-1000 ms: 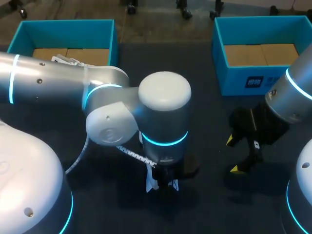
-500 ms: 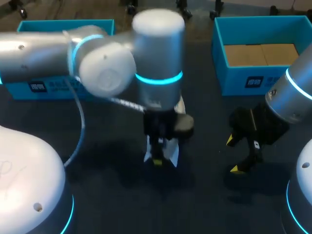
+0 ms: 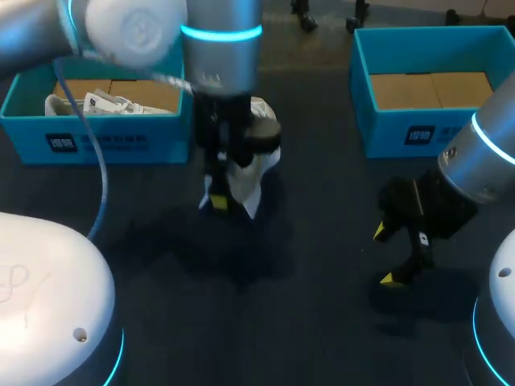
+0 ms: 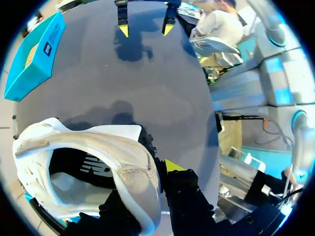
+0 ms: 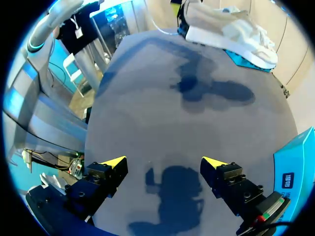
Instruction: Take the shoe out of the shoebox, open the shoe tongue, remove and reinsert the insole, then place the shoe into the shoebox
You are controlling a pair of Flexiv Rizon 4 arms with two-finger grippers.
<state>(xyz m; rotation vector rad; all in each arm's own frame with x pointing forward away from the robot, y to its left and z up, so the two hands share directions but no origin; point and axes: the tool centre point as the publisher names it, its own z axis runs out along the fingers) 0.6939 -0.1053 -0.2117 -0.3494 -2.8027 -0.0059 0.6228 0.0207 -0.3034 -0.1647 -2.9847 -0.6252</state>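
Note:
A white shoe [image 3: 249, 165] with a dark lining hangs above the dark table, and my left gripper [image 3: 228, 199] is shut on its heel rim. In the left wrist view the shoe [image 4: 93, 147] fills the space ahead of the left gripper [image 4: 147, 189], its rim pinched between the fingers. The shoe is just right of the left blue shoebox [image 3: 105, 133], which holds another white shoe [image 3: 92, 103]. My right gripper [image 3: 394, 256] stands open and empty low over the table's right side, also shown as the right gripper [image 5: 165, 162]. From there the shoe [image 5: 231, 29] appears far ahead.
A second blue shoebox [image 3: 402, 121] with a brown cardboard floor stands at the back right; its wall [image 5: 295, 169] is beside my right gripper. Bare dark tabletop [image 3: 306, 305] lies between the two arms.
My left arm has carried the shoe from the table's near middle back and to the left, up to the left shoebox. The right arm has not moved.

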